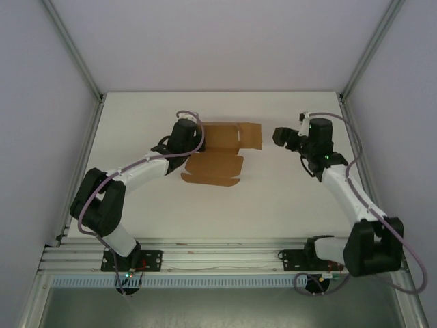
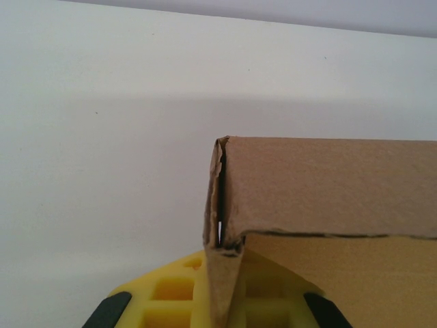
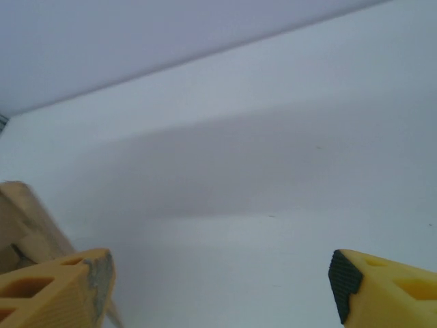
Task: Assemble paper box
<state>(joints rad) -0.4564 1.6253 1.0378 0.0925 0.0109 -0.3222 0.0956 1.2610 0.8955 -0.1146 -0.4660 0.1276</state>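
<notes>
- The two arm bases are seen bolted at the near edge of the worktop (image 1: 273,198), and both arms are stretched toward its middle.
- The paper box (image 1: 215,167) is found near the middle of the worktop, lying as a brown, partly folded sheet. A flat panel with small tabs is spread toward the near edge, and further flaps lie toward the far edge.
- The left gripper (image 1: 191,145) is placed at the left edge of the paper box, largely hidden from above by its own wrist.
- In the left wrist view, the left gripper (image 2: 222,301) is seen closed tight on a narrow corner flap of the paper box (image 2: 328,184), which is pinched between the yellow fingers (image 2: 164,294). Beyond that flap a cardboard wall is raised upright and is cut off at the right edge of the view.
- The fingertips are cropped by the bottom of the picture, so the exact depth of the hold cannot be told.
- The right gripper (image 1: 278,134) is held just off the right edge of the paper box, apart from it.
- In the right wrist view, the right gripper (image 3: 218,273) is spread wide with nothing held, and bare worktop (image 3: 273,171) is seen between its fingers (image 3: 382,287).
- A blurred piece of the paper box (image 3: 17,219) is glimpsed behind the finger at the left of that view, and its shape cannot be made out.
</notes>
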